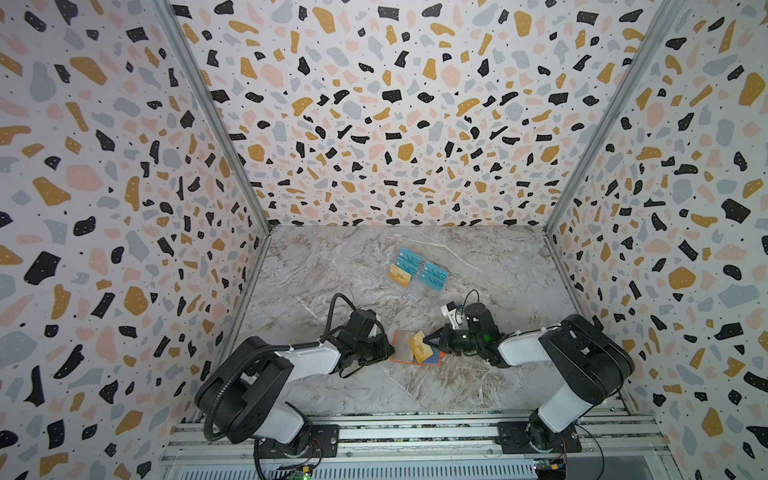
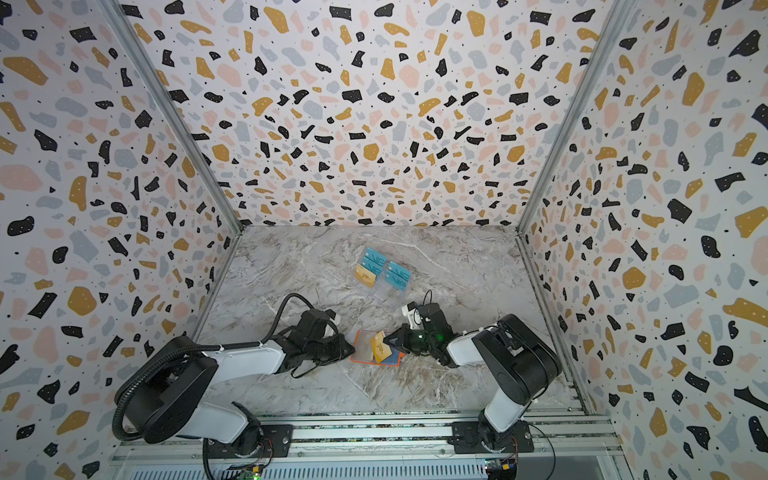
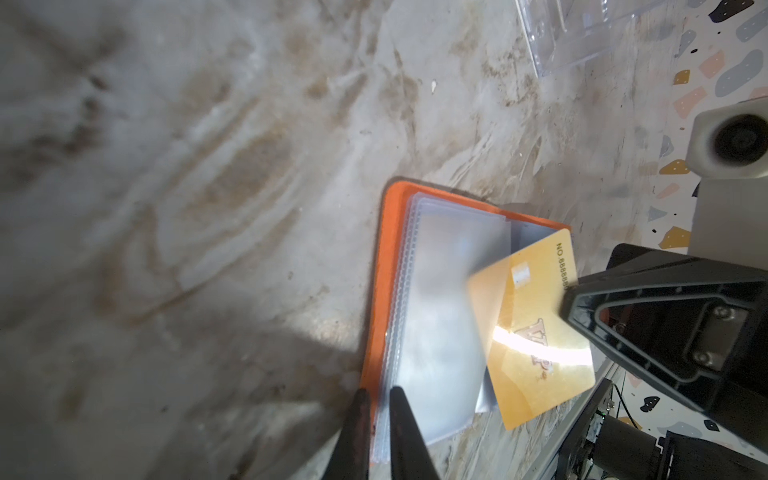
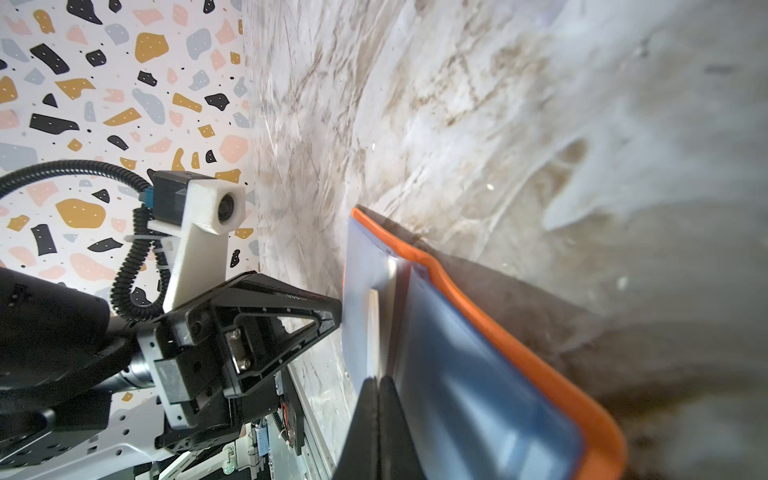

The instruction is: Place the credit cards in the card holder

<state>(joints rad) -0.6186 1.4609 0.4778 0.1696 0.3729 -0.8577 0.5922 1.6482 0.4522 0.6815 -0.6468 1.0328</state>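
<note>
The right pincer point(image 3: 567, 301), shut on a flat tan-gold plastic card point(image 3: 532, 332), holds it above the open bright-orange card holder point(image 3: 384, 257), whose edge the barely parted left pincer point(image 3: 378, 395) pinches, both arms low.

**Lost to cover, edges and blur**

In the left wrist view the right gripper point(image 3: 570, 302) covers the end of the number printed on the credit card point(image 3: 532, 345). The clear rack point(image 3: 582, 37) and the left gripper point(image 3: 379, 391) run off the picture's edges, and the card holder point(image 3: 384, 270) shows only blurred sleeves. In the right wrist view one corner of the card holder is cut off. In both top views the credit card's script is too small to read.
</note>
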